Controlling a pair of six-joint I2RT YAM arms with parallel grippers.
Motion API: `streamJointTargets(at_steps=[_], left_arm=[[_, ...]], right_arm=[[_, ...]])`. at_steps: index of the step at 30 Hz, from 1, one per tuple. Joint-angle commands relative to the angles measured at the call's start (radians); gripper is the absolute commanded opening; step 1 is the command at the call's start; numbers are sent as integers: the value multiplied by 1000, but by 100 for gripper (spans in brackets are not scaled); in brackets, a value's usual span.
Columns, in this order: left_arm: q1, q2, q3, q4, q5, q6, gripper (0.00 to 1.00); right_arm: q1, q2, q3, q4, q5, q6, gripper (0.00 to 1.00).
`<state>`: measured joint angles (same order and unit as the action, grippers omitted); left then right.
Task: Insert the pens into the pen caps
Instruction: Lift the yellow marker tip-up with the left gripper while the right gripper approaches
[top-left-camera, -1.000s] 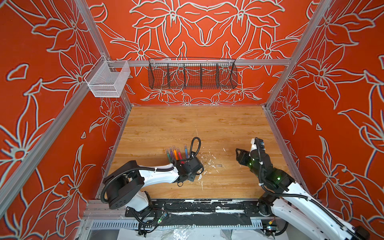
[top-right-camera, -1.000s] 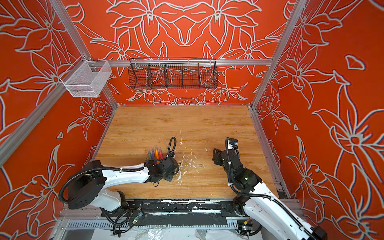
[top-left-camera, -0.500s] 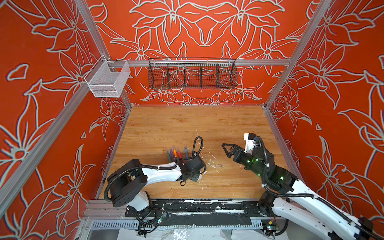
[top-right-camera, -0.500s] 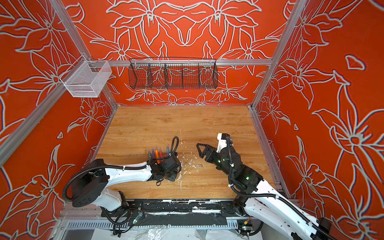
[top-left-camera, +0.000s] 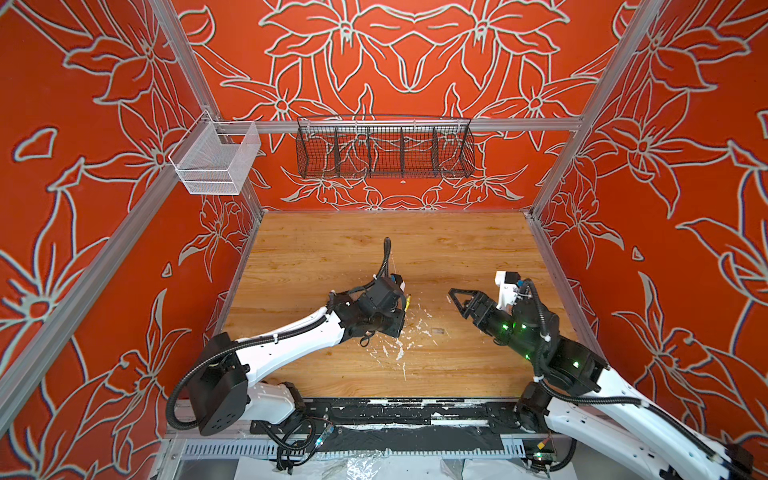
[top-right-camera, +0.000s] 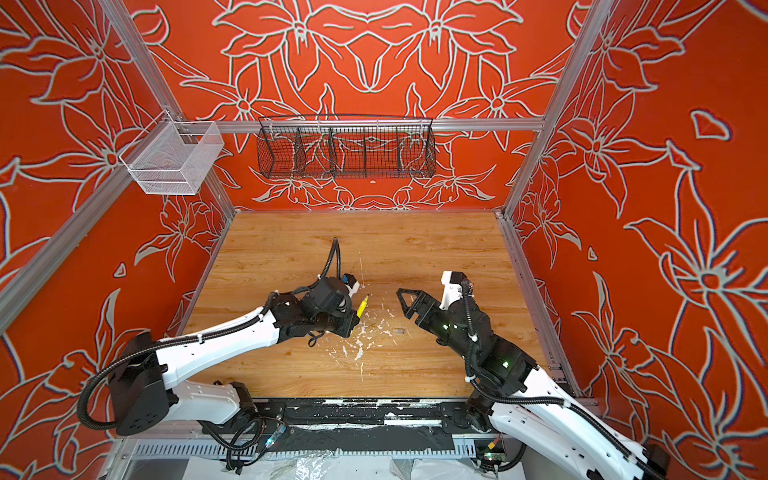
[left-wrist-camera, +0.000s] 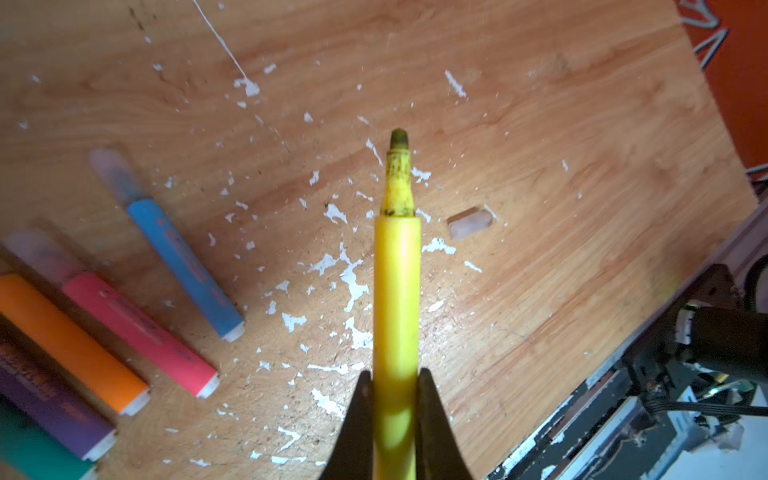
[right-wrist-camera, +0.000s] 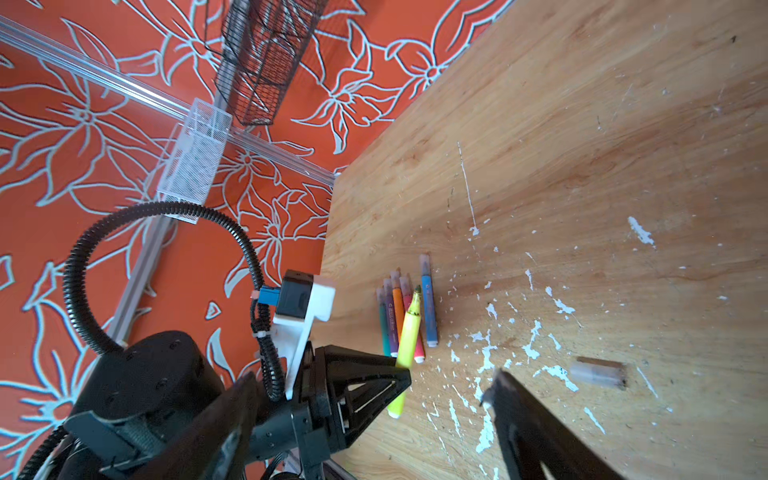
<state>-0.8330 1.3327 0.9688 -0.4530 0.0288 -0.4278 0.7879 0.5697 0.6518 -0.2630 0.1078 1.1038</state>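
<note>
While L fingers (left-wrist-camera: 357, 424) pinch yellow pen (left-wrist-camera: 397, 291), R fingers (right-wrist-camera: 528, 428) gape wide nr loose cap (right-wrist-camera: 598, 374).

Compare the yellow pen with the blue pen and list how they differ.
Held or free: the yellow pen is clamped in the left gripper, while the blue pen lies loose on the table.
Capped or not: the yellow pen's darkened nib is bare, while the blue pen wears a translucent cap.
Shared: both have the same slim, bright barrel shape.
</note>
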Motion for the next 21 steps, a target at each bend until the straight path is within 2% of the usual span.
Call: streamJointTargets(at_steps=[1, 5, 8, 10, 12, 14, 17, 21], left_arm=[[2, -42, 11, -55, 29, 36, 0], [2, -77, 0, -45, 28, 47, 0], [2, -103, -13, -32, 26, 58, 0], [2, -124, -24, -13, 24, 67, 0], [2, -139, -22, -1, 30, 78, 0], [2, -145, -19, 18, 46, 91, 0], [0, -147, -12, 38, 58, 105, 0], [2, -155, -6, 62, 89, 123, 0]], right_arm=[[6, -45, -30, -26, 60, -12, 90], [6, -16, -24, -15, 60, -51, 89], [6, 35, -23, -68, 174, -22, 87], [4, 57, -28, -26, 172, -81, 87], [4, 78, -69, 138, 78, -191, 87], [4, 110, -124, 355, -68, -273, 85], [4, 182, -162, 551, -198, -240, 77], [6, 293, -131, 625, -270, -193, 68]])
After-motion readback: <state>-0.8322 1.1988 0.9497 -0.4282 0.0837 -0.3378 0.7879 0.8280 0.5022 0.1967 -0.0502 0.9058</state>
